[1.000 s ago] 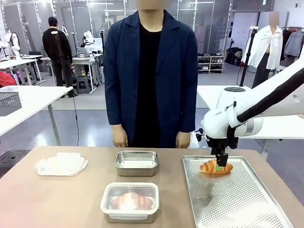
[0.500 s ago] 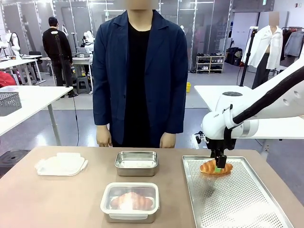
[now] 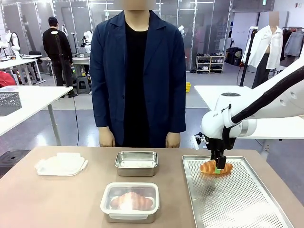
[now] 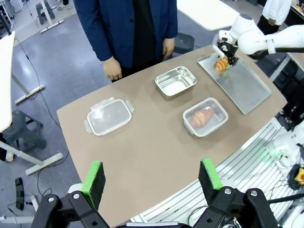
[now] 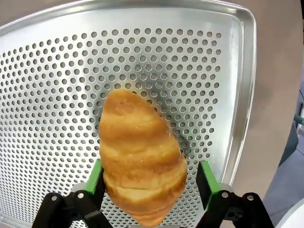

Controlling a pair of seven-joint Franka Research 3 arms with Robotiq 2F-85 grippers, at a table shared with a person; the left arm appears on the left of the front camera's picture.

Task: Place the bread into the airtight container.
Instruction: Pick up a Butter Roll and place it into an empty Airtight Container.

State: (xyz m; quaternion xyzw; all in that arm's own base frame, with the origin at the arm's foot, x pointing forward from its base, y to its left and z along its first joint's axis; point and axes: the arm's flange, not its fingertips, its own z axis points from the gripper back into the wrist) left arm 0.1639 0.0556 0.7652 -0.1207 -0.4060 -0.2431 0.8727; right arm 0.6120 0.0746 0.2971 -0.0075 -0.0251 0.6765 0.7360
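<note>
Count it up on the table (image 3: 57,199): two croissants, two steel containers, one loose clear lid (image 3: 61,164) and one perforated tray (image 3: 237,199). The first croissant (image 3: 214,166) lies at the far end of that tray, on the right. The second croissant (image 3: 131,200) sits inside the lidded container (image 3: 105,204) at the near middle. Just behind it the open steel container (image 3: 136,153) stands bare. The right arm sweeps in from the right, wrist bent over, and the right gripper (image 3: 218,166) points straight down on the tray's croissant. Its jaws are apart and astride the bread, one pad against the crust and the other a sliver off. The left gripper (image 4: 151,178) hangs high above the near edge, fingers spread wide on nothing. A person (image 3: 137,71) stands at the far side, arms down.
</note>
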